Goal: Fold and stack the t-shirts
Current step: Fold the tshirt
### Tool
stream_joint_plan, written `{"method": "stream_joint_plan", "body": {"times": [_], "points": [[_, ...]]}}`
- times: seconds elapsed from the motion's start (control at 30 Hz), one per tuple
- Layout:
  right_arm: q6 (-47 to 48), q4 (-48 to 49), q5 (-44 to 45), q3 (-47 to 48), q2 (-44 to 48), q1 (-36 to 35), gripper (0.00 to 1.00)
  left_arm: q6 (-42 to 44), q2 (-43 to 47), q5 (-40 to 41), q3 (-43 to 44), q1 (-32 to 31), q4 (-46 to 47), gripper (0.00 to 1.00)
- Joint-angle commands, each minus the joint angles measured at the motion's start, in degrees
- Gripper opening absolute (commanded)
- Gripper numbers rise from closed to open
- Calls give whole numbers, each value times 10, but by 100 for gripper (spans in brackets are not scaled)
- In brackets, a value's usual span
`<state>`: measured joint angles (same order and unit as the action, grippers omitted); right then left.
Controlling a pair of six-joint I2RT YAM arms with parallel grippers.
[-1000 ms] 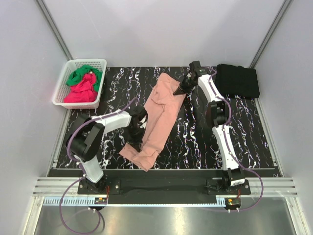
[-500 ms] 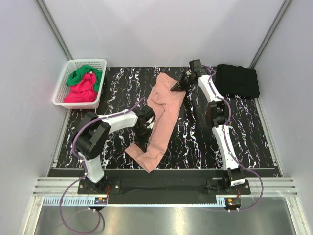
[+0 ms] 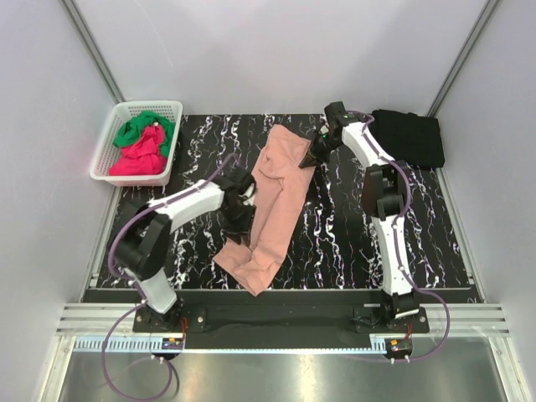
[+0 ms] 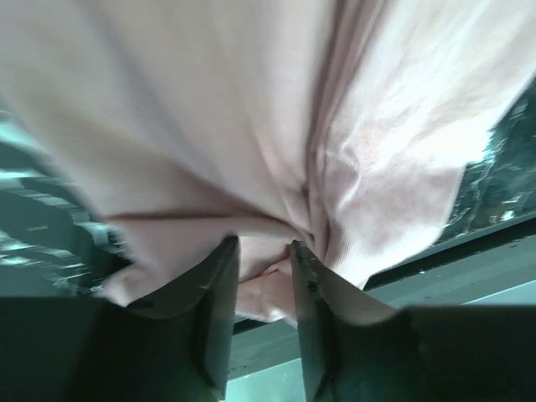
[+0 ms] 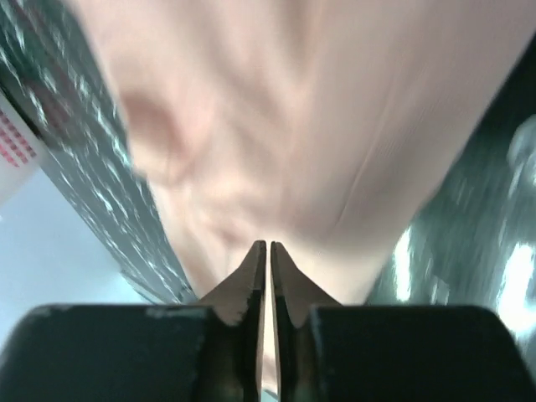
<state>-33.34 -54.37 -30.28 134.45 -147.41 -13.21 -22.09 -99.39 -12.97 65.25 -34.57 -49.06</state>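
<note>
The salmon-pink t-shirt (image 3: 276, 197) lies as a long narrow strip on the dark marbled table (image 3: 352, 243), running from back centre to the near edge. Its print is hidden. My left gripper (image 3: 238, 233) is at the strip's left edge near its front end. In the left wrist view, that gripper (image 4: 264, 247) is partly open over a fold of the pink cloth (image 4: 251, 109). My right gripper (image 3: 311, 159) is at the shirt's back right edge. In the right wrist view, this gripper (image 5: 268, 244) is shut on nothing, above the pink cloth (image 5: 293, 126).
A folded black t-shirt (image 3: 408, 138) lies at the back right corner. A white basket (image 3: 117, 134) at the back left holds a green tee (image 3: 142, 128) and a magenta-red tee (image 3: 138, 157). Grey walls enclose the table.
My left gripper has carried the shirt's front end slightly to the right, and is now opening. My right gripper has shifted slightly at the back edge, now lifted off the cloth.
</note>
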Motion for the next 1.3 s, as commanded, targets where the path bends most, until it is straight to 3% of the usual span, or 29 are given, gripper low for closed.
{"method": "stream_joint_plan", "body": {"times": [0.0,0.1,0.2,0.27,0.33,0.47,0.7,1.27], "points": [[71,-36,43,-53,134,-42,14,25,51,14,24,49,-13,38],[75,-40,66,-76,144,-52,13,46,56,15,28,74,-32,38],[97,-135,147,34,88,-59,15,53,65,14,18,81,-35,37],[107,-223,220,166,16,-60,21,50,71,14,10,81,-35,37],[111,-243,271,206,-22,-59,21,46,77,14,2,81,-35,36],[90,-195,267,167,-37,-39,18,42,87,10,-15,81,-33,34],[86,-197,313,197,-72,-33,18,47,106,-14,-48,81,-64,33],[94,-134,245,222,-83,-17,22,70,91,-23,-68,81,-64,30]]}}
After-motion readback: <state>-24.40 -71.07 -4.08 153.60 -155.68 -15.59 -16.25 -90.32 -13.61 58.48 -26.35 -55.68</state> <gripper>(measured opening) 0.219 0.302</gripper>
